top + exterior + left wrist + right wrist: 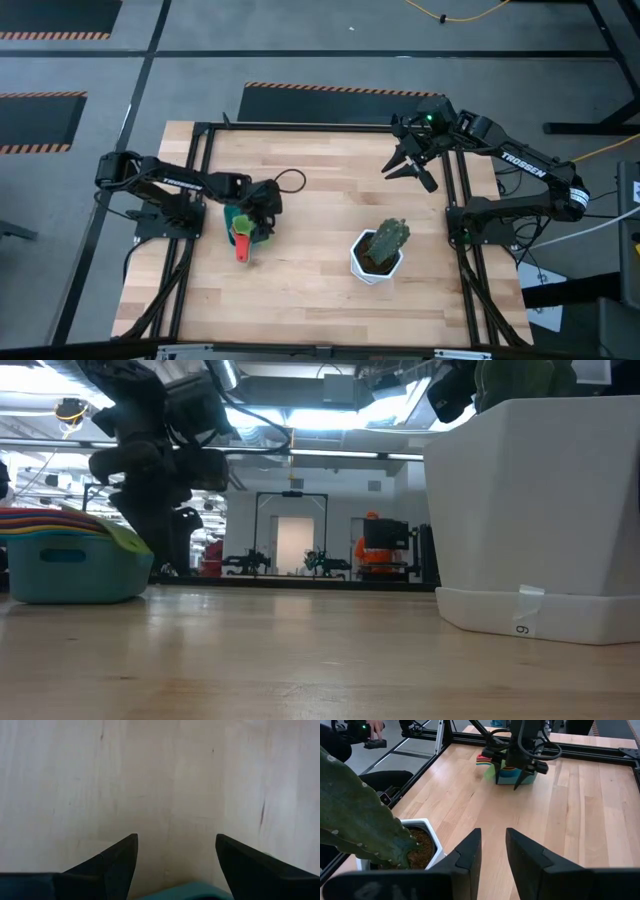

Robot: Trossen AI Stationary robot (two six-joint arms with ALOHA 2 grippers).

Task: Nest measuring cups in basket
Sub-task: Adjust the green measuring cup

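The basket (240, 222) sits on the left part of the wooden surface (320, 170), and the measuring cups (55, 520) are stacked inside it, their coloured rims layered one in another. The red handle sticks out toward the near edge, while the green cup lies uppermost, its handle sticking out to the right.

What the coming move turns on is that the left claw (262, 205) hangs almost directly over the basket, just off its far right corner, while the right arm is well apart. From the left wrist view the teal rim (185, 891) shows just below and between the two fingertips (120, 862), with bare wood ahead. Its fingers stand spread wide and hold nothing. I judge the nesting is as good as done and this claw only needs to lift clear, keeping off the handles.

The right claw (408, 165) waits raised over the far right corner, fingers (465, 855) drawn near each other with a narrow gap, empty. A white pot with a cactus (380, 248) stands between the two arms, nearer the right.
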